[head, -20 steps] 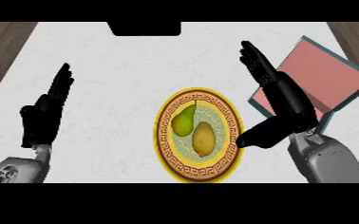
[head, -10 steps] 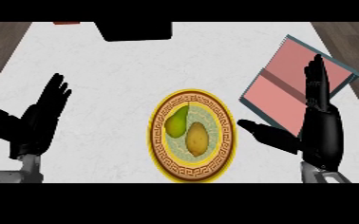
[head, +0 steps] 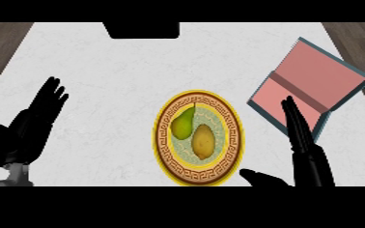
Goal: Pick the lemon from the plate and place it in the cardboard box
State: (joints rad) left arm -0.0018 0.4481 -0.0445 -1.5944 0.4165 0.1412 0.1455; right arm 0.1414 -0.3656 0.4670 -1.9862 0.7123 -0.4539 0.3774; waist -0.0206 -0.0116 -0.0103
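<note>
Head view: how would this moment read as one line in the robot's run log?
lemon on plate, beside pear | right robot hand open, near cardboard box | left robot hand open, resting

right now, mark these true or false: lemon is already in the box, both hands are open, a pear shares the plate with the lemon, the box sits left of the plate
1. The lemon is already in the cardboard box. False: it lies on the plate.
2. Both hands are open. True: the left hand and right hand have straight fingers and hold nothing.
3. A pear shares the plate with the lemon. True.
4. The box sits left of the plate. False: it is to the plate's right.
</note>
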